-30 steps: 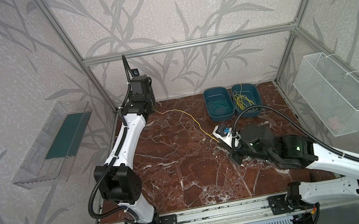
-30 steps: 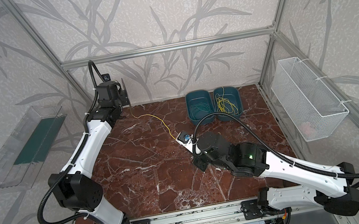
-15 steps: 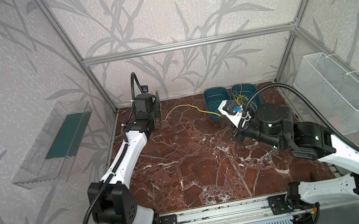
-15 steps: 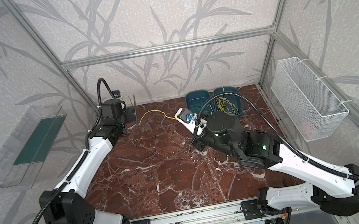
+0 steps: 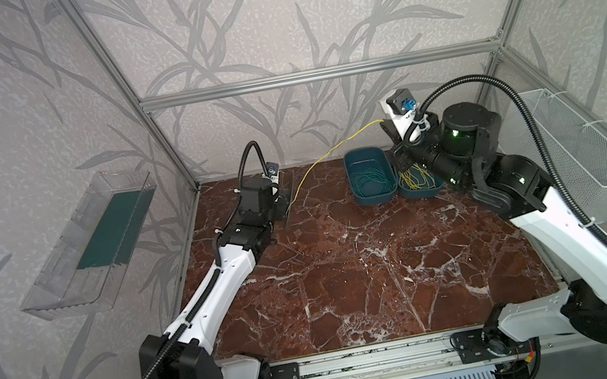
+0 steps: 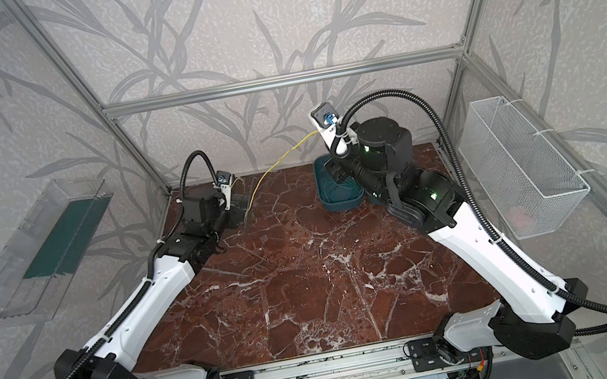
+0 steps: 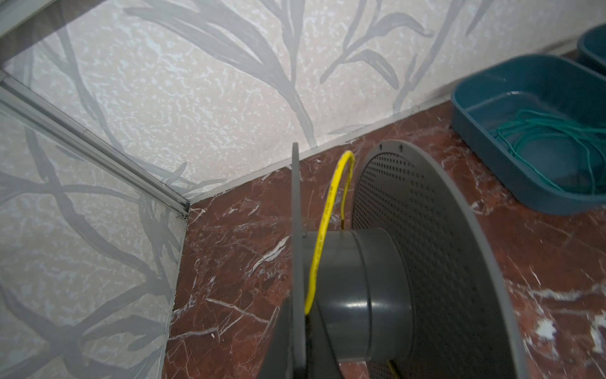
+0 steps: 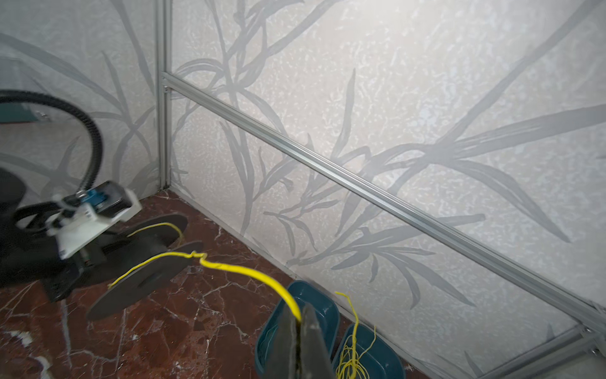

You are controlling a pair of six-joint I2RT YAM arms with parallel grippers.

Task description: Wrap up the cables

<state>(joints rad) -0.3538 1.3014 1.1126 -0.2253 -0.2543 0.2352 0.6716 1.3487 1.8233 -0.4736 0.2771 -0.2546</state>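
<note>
Stretching from right hand (image 8: 299,323), pinched shut on it, yellow cable (image 8: 249,272) slopes down to spool (image 7: 360,279) clamped in left hand (image 5: 279,203).

Red marble desk (image 5: 350,275) with storage around it.
A teal tray (image 5: 375,198) and a second teal tray (image 5: 418,194) sit side by side at its far edge. A wire basket (image 5: 583,158) hangs beyond the right edge and a clear bin (image 5: 88,245) beyond the left.

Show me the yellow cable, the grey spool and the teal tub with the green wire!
yellow cable (image 7: 324,226): left wrist view, on the strand running onto the spool's hub.
grey spool (image 7: 357,295): left wrist view, on its round hub.
teal tub (image 5: 375,198): in a top view, on its front wall.
</note>
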